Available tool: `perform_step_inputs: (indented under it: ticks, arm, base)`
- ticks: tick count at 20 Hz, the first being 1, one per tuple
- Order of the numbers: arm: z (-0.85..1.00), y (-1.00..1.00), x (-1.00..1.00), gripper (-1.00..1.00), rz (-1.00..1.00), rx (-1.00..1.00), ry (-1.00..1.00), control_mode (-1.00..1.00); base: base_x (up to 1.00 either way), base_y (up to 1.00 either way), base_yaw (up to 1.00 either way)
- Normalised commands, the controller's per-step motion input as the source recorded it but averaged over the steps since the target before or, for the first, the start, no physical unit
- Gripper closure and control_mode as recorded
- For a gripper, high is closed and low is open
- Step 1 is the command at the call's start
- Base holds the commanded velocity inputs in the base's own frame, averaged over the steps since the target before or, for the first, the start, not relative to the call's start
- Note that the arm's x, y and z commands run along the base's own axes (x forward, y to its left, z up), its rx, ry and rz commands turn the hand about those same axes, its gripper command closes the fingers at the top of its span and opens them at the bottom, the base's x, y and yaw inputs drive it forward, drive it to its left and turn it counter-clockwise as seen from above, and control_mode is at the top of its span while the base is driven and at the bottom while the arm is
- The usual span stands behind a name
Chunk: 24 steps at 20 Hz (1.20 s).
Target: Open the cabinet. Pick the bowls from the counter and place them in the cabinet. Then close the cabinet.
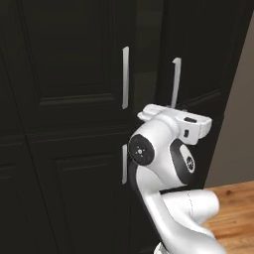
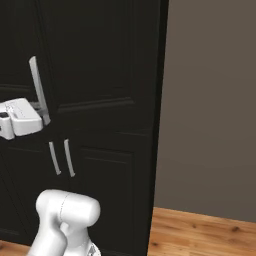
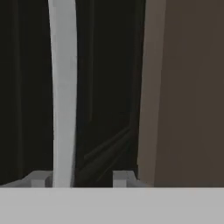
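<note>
The gripper (image 3: 78, 178) stands at the right-hand bar handle (image 3: 63, 96) of the tall black cabinet (image 1: 74, 74); the handle runs up just inside the left fingertip (image 3: 38, 178), with the right fingertip well clear of it, so the jaws look parted around the bar, not clenched on it. The right door seems slightly ajar beside the left handle (image 1: 125, 77). Risk, as I judge it: an off-centre bar can slip out when pulled, or the fingers can scrape the door panel.

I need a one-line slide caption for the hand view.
Robot hand straddling the long white bar handle of the tall black panelled cabinet.
</note>
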Motion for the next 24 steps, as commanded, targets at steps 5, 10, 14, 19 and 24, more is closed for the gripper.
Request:
perform_step_inputs:
  ticks: [5, 10, 14, 19, 24]
  arm:
    - [-0.01, -1.00, -1.00, 1.00, -0.15, 0.09, -0.02, -1.00]
    - [-0.06, -1.00, -1.00, 1.00, -0.13, 0.12, -0.03, -1.00]
    - [-0.10, -1.00, -1.00, 1.00, -0.10, 0.18, -0.09, -1.00]
    - [-0.15, -1.00, -0.98, 1.00, -0.08, 0.14, -0.03, -1.00]
    - [0.00, -0.02, -0.10, -1.00, -0.02, 0.00, 0.00, -1.00]
  base:
    - [0.00, 0.00, 0.00]
    - [0.00, 0.00, 0.00]
    - [0.00, 0.00, 0.00]
    - [0.00, 0.00, 0.00]
    - [0.00, 0.00, 0.00]
